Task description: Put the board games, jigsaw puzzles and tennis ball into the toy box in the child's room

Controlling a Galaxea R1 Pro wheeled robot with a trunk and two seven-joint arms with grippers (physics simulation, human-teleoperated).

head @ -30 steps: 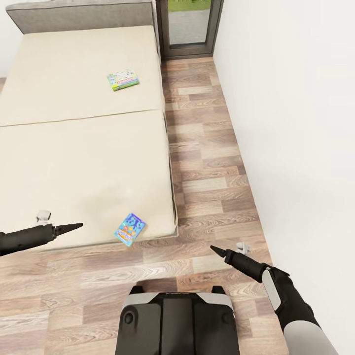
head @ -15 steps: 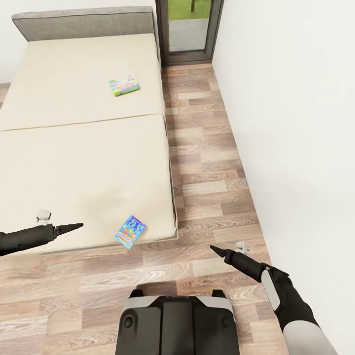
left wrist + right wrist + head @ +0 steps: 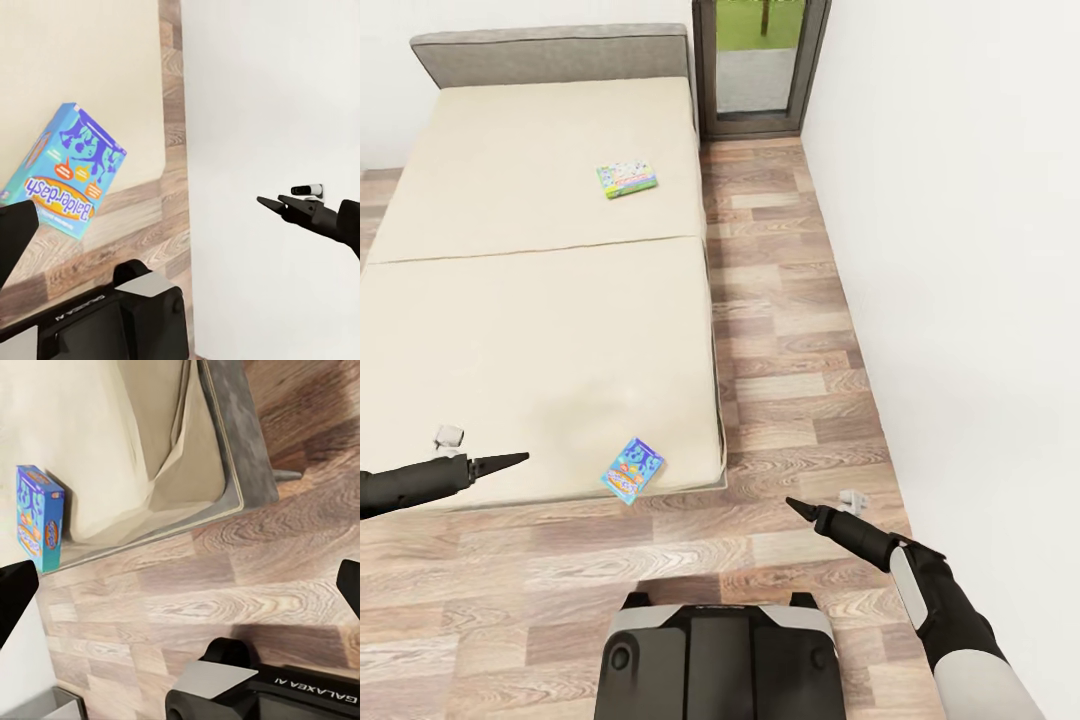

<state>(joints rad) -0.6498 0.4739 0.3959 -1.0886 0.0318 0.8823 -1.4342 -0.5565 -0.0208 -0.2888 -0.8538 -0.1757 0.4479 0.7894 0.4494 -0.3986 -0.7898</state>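
Now, bed (image 3: 530, 330): beige mattress on wood-plank floor (image 3: 790, 340).
Green board game (image 3: 627, 180): on bed, toward headboard (image 3: 550, 58).
Blue "Balderdash" box (image 3: 633, 469): at bed's foot edge.
Left gripper (image 3: 510, 460): open, empty, over bed's foot.
Right gripper (image 3: 797, 508): open, empty, beyond bed's foot corner.

Beige bed, bright game boxes, wood-grain floor

The bed (image 3: 540, 300) is plain beige with a grey headboard (image 3: 555, 55). The near board game (image 3: 633, 470) is blue with orange and white print; the far board game (image 3: 627, 180) is pale blue edged in green. The floor (image 3: 780, 330) has brown and tan planks, the wall (image 3: 960, 250) is white.
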